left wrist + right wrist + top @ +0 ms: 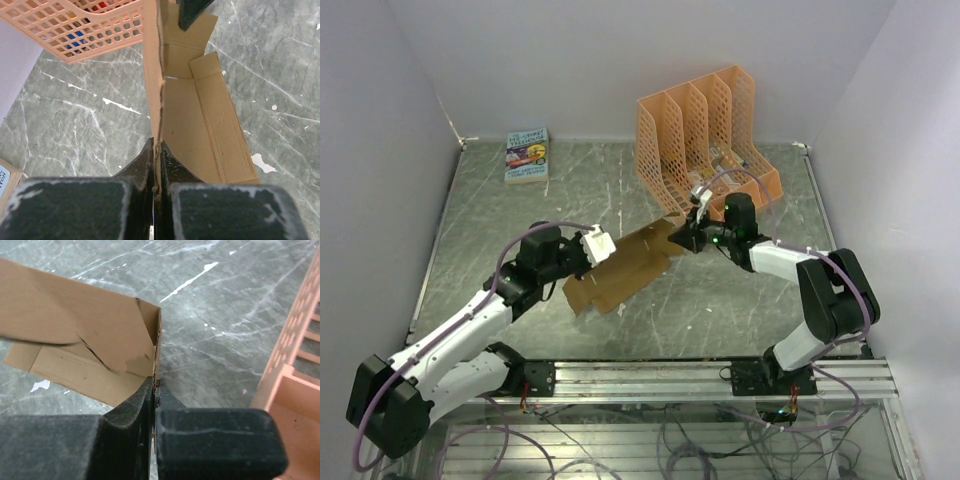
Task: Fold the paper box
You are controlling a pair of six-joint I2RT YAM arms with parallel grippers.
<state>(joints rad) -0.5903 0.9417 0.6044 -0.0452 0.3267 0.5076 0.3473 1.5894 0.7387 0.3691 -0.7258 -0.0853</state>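
Observation:
The paper box [625, 268] is a tan cardboard sheet with creases and flaps, lying mid-table between my two grippers. My left gripper [588, 252] is shut on its left edge; in the left wrist view the fingers [157, 150] pinch an upright cardboard wall [152, 75], with the box floor [195, 135] to its right. My right gripper [688, 237] is shut on the box's right end; in the right wrist view it [156, 385] clamps the edge of a raised flap [90, 325].
An orange perforated file rack [710, 140] stands just behind the right gripper, also in the left wrist view [75, 30] and right wrist view [295, 370]. A small colourful book [527, 154] lies at the back left. White walls enclose the table.

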